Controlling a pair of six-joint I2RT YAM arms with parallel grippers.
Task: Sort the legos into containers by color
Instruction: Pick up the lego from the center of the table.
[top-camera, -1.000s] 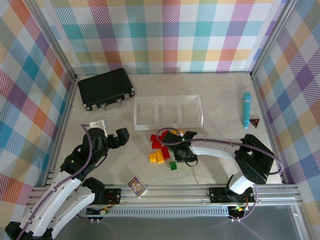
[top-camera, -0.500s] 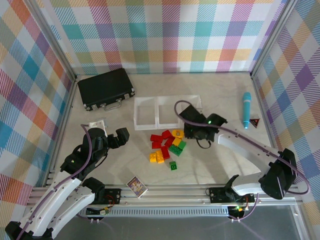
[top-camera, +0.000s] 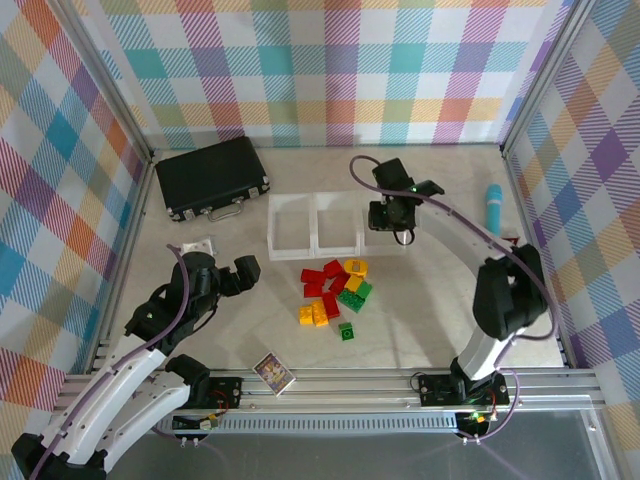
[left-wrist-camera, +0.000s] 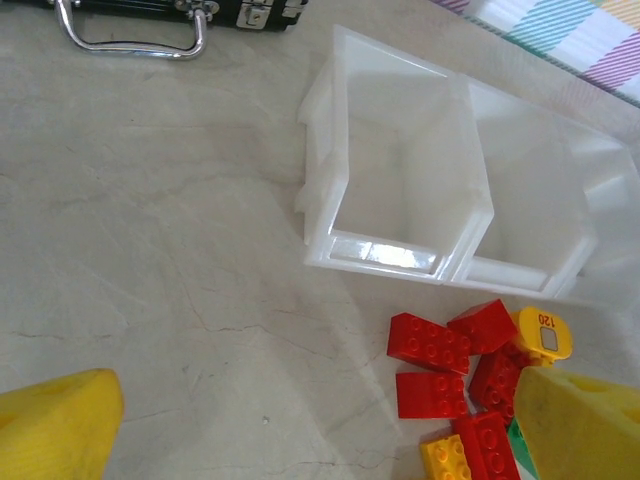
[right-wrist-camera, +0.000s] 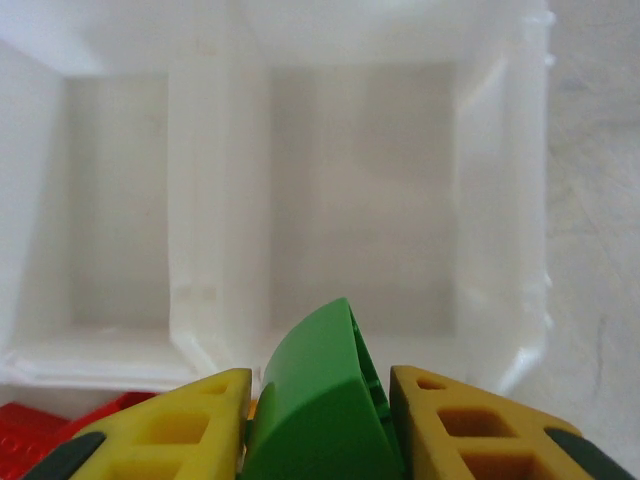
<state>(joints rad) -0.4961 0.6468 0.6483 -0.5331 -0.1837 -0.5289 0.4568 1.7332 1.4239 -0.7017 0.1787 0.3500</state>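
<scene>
**Green brick reached the trays as the sort got under way**

Pale and faintly veined like marble, the bench (top-camera: 440, 300) had seen one large move within a second. The right arm, bent low over the heap of legos (top-camera: 335, 290) a moment before, had swung to the far side. Its right end effector (top-camera: 393, 218) hung over the right-hand tray of the containers (top-camera: 272, 225), clenched on a green brick (right-wrist-camera: 312, 380).

From the right wrist, the brick sat pinched between yellow fingers (right-wrist-camera: 450, 420) above that tray's near rim, close to the divider, and had not been let go. All three trays looked bare, so this appeared to be the first piece sorted. A release into that tray seemed the likely next step.

The left end effector (top-camera: 240, 272) had barely shifted. It hung released, jaws wide, left of the heap and apart from it.

A black hard case (top-camera: 212, 177) with a bright metal handle lay at the far left. The containers were thin, glossy, whitish plastic, square and shallow, joined in a row.

The remaining legos were chunky, studded and shiny, red (left-wrist-camera: 430, 340), yellow (top-camera: 315, 314) and green, and lay loose just in front of the trays. One small green piece (top-camera: 346, 331) lay apart on the near side. The held brick showed a smooth, rounded face.
</scene>
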